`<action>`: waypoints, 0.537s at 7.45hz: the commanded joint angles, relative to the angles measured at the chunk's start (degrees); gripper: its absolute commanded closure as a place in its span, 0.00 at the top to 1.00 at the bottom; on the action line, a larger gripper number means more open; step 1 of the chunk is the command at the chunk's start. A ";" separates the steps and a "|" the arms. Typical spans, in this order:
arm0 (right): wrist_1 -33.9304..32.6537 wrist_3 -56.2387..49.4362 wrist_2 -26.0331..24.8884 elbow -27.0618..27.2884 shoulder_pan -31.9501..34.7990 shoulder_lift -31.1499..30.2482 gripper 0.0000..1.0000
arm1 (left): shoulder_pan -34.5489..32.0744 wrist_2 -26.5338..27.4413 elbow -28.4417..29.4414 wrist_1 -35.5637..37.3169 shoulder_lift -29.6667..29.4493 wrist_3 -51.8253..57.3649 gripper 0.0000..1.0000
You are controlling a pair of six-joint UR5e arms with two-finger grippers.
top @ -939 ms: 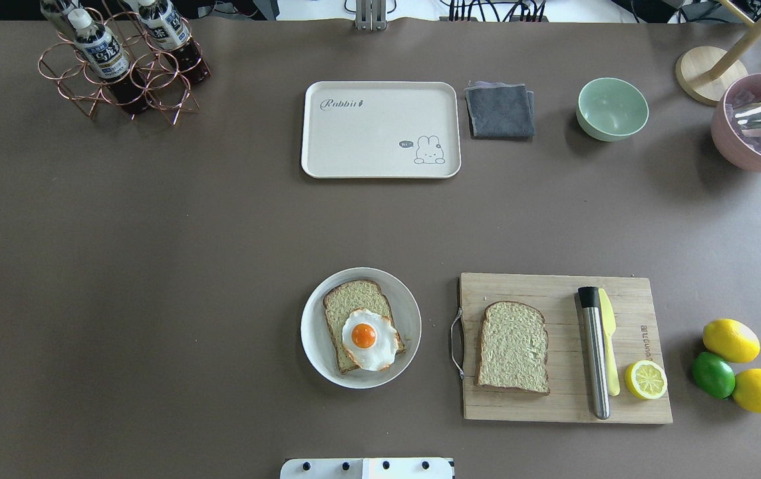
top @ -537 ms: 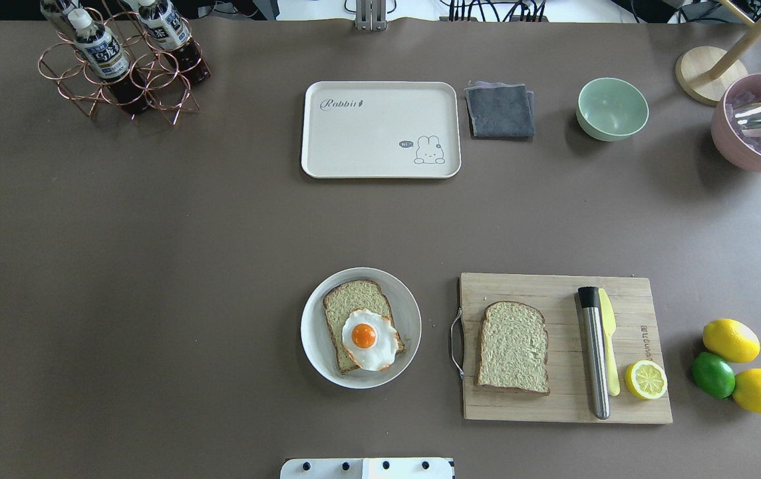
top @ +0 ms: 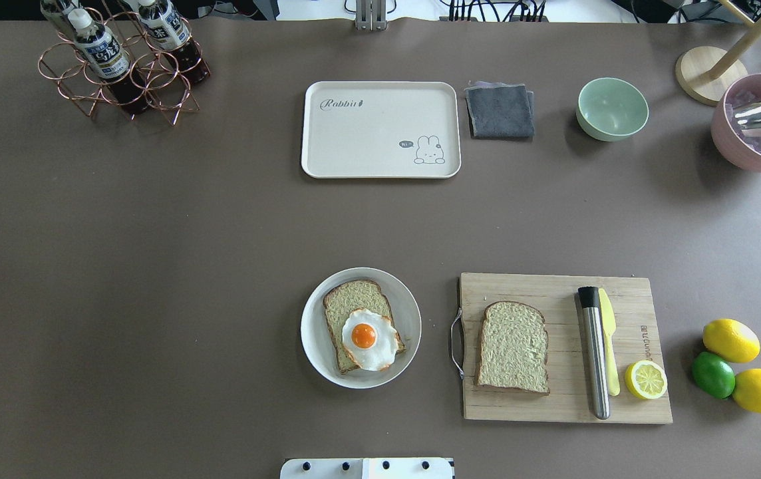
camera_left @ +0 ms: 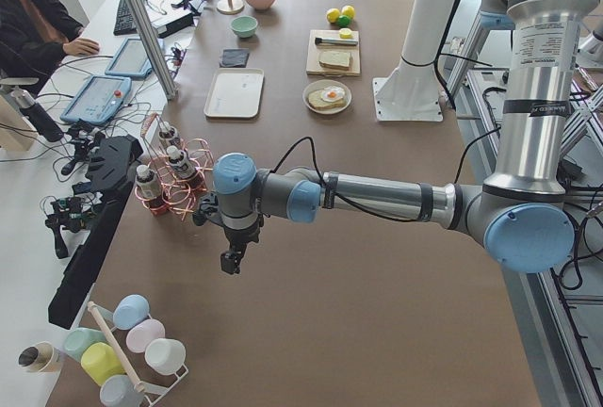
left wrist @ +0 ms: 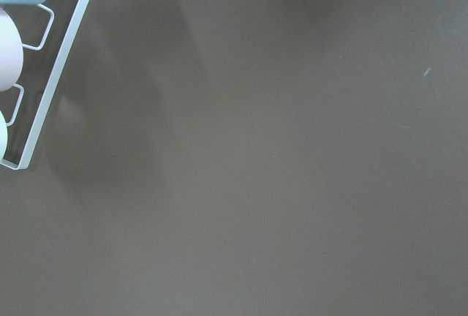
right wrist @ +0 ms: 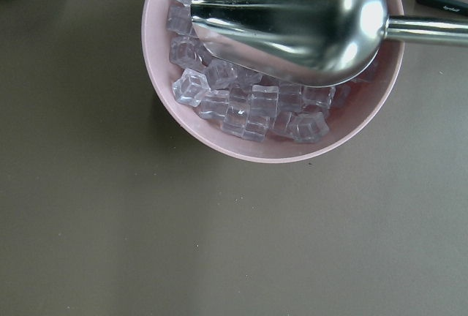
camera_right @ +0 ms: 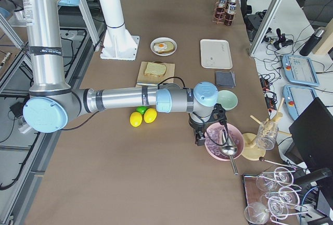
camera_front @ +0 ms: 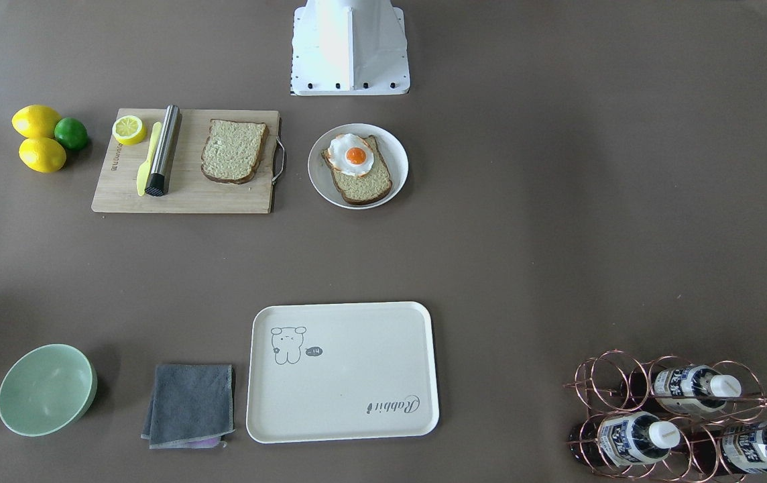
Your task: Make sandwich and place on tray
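A round white plate (top: 314, 332) near the front middle of the table holds one slice of wholegrain bread (top: 347, 299) with a fried egg (top: 367, 339) on top. A second slice (top: 513, 346) lies on the wooden cutting board (top: 626, 293). The cream tray (top: 380, 130) sits at the far middle, nothing on it. My left gripper (camera_left: 229, 261) hangs over the table's left end by the bottle rack. My right gripper (camera_right: 199, 137) hangs beside the pink ice bowl at the right end. Both show only in the side views, so I cannot tell if they are open or shut.
The board also carries a metal muddler (top: 595, 352), a yellow knife (top: 610, 346) and a lemon half (top: 645, 380). Lemons and a lime (top: 709, 373) lie to its right. A grey cloth (top: 500, 110), green bowl (top: 612, 108), pink ice bowl with scoop (right wrist: 219, 148) and bottle rack (top: 121, 60) line the far side.
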 commanded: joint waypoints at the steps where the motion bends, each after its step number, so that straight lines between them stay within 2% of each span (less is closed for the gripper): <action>1: 0.04 0.09 1.59 1.93 -0.63 0.20 1.00 | 1.15 0.00 -3.55 -0.01 -0.30 -3.81 0.98; 3: 0.04 2.18 2.13 4.91 -1.07 0.37 1.00 | 4.21 0.00 -7.50 -0.01 -0.30 -10.15 0.98; 4: 0.04 7.77 3.26 7.28 -1.86 0.46 1.00 | 6.92 0.00 -9.53 -0.01 -0.65 -13.48 0.98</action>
